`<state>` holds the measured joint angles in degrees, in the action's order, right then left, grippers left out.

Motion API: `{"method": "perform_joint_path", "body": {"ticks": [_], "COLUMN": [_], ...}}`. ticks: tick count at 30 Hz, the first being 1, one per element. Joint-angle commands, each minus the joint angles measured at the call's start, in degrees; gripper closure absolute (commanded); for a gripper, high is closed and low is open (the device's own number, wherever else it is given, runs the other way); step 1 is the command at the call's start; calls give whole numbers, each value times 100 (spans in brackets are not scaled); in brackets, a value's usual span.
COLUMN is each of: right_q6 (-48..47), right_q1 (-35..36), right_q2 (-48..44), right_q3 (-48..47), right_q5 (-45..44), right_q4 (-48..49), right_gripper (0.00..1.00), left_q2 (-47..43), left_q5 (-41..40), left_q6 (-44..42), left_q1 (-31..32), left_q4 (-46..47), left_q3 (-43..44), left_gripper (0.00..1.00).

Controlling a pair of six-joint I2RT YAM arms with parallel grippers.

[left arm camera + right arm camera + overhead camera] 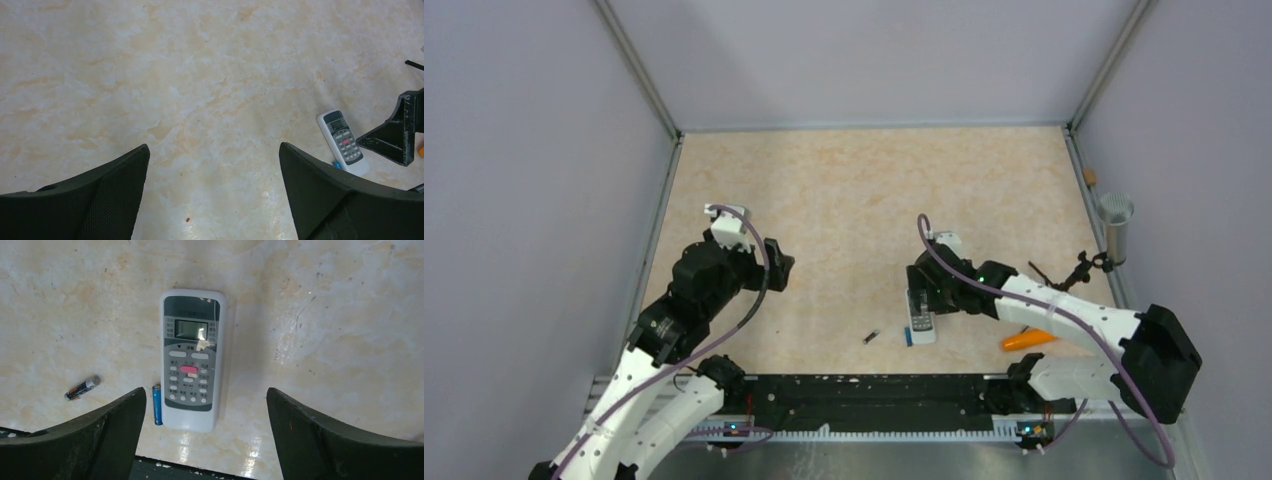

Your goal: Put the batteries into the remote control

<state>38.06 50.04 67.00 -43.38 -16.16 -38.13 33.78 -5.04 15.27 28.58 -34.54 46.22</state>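
Note:
The white remote control (pixel 191 360) lies face up on the marble table, grey display and buttons showing; it also shows small (pixel 921 325) and at the right (pixel 343 142). A blue battery (pixel 157 405) lies flat against its left side (pixel 907 336). A dark battery (pixel 81 388) lies apart, further left (pixel 872 337). My right gripper (pixel 205 389) hovers open above the remote's upper end, its fingers well apart and holding nothing. My left gripper (pixel 214 146) stands open over bare table far to the left of the remote (pixel 774 262), with nothing between its fingers.
An orange tapered object (pixel 1028 340) lies under the right arm near the front edge. A metal cup (pixel 1115 228) and a black stand (pixel 1074 270) sit by the right wall. A black rail (pixel 874 390) runs along the table's near edge.

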Motion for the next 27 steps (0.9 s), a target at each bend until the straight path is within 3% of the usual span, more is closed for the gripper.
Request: {"method": "perform_joint_path", "body": {"ticks": [1, 16, 27], "right_q6": [265, 440, 548], "right_q1": [19, 243, 350], "right_q2": [202, 1262, 1536], "right_q3": [72, 9, -9], "right_q5": [250, -9, -313], "right_q4": [676, 1080, 799], "right_gripper": [12, 14, 20], "left_q2": [10, 8, -8], "left_q5": [-83, -94, -94], "left_q6": [-6, 11, 9], "left_q1": [14, 14, 10], "left_q4": [141, 132, 132], "left_q3": [-19, -10, -15], "left_gripper": [1, 1, 1]}}
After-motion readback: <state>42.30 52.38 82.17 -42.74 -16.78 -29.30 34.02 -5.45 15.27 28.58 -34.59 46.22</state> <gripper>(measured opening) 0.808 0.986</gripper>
